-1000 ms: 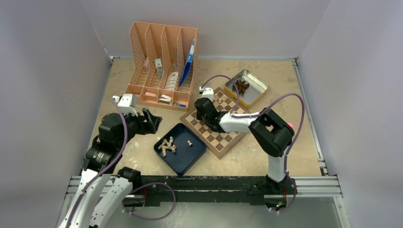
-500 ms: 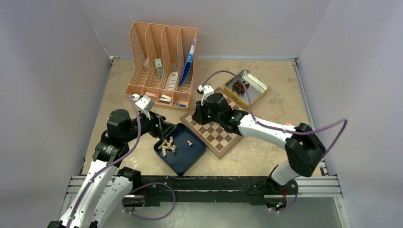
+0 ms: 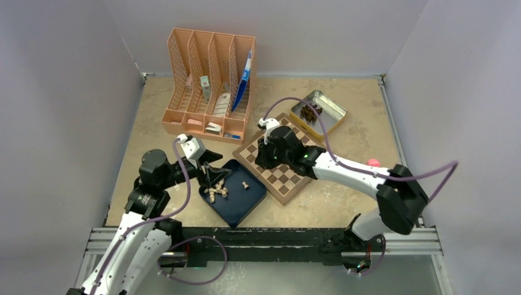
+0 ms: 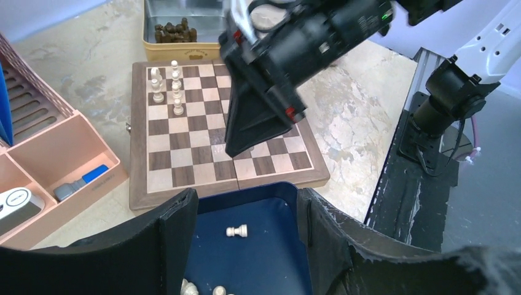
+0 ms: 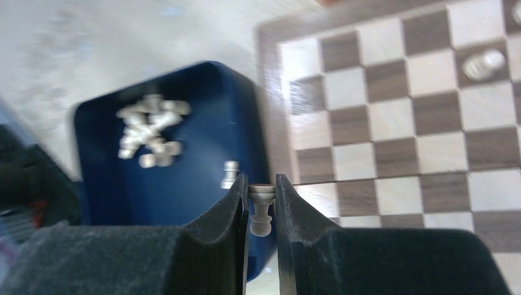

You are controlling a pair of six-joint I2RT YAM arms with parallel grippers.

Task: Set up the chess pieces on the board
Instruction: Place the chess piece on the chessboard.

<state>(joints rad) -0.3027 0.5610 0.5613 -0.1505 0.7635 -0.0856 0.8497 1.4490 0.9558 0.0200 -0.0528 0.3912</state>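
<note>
right wrist: right gripper (image 5: 261,184) clamped on a pale turned-wood chess piece (image 5: 261,218).
left gripper (image 4: 246,196), padded fingers apart, over the smooth dark blue tray (image 4: 270,249); checkered wooden board (image 4: 184,147) beyond.

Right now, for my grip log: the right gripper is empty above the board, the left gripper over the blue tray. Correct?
Not empty: the right wrist view shows the right gripper shut on a pale chess piece above the board. The left gripper is over the blue tray, as you said.
</note>
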